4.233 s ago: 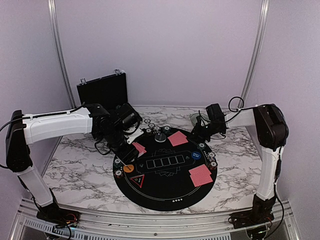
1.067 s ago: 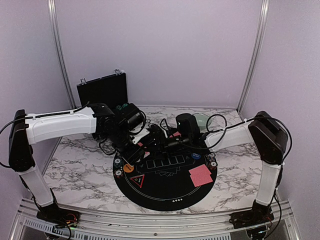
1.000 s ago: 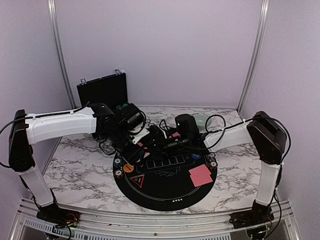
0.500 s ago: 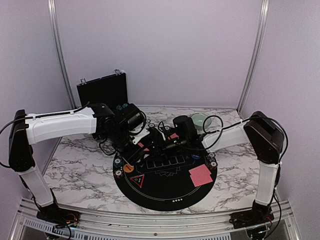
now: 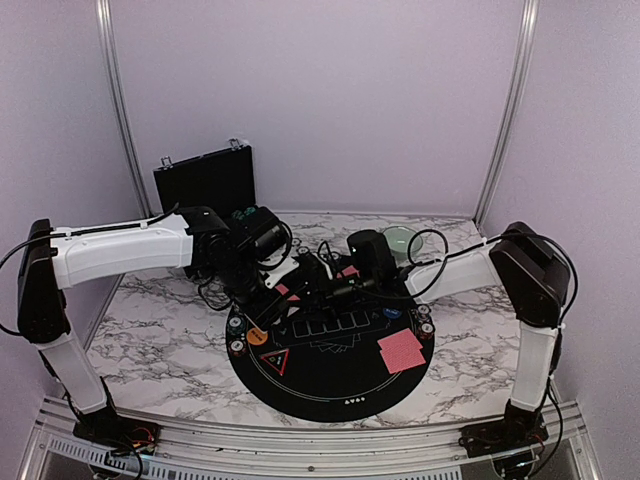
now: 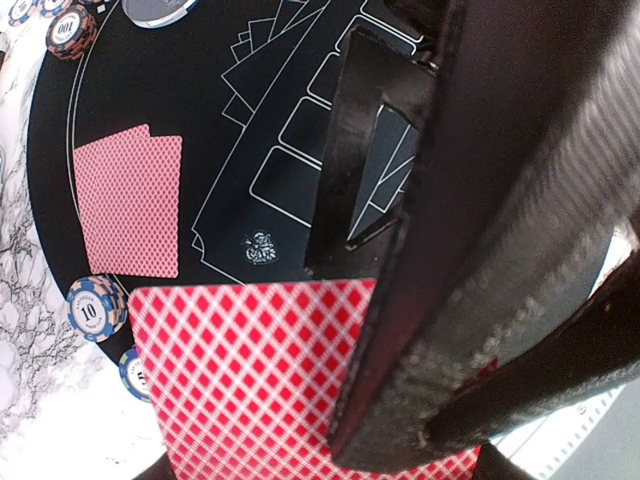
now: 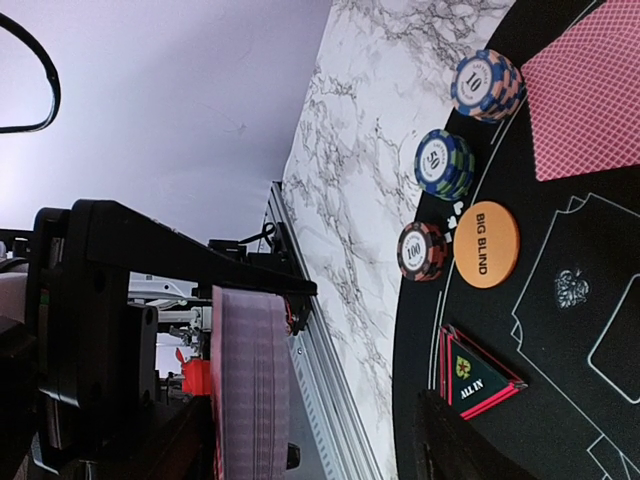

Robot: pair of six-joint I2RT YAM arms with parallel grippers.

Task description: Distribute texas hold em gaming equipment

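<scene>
Dealing partway: left gripper (image 5: pixel 266 295) clamped on playing cards (image 6: pixel 250 400), right gripper (image 5: pixel 312 284) closure unclear; poker chips (image 7: pixel 444 163), button disc (image 7: pixel 486 243), dealt cards (image 5: pixel 402 350) toward right edge laid; more to deal

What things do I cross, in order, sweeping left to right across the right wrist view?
card deck seen edge-on → 100 chip stack → orange BIG BLIND disc → face-down red-backed cards. Left out, since they overlap others sideways: the 10 chip stack, the blue-green chip stack, the ALL IN triangle.
</scene>
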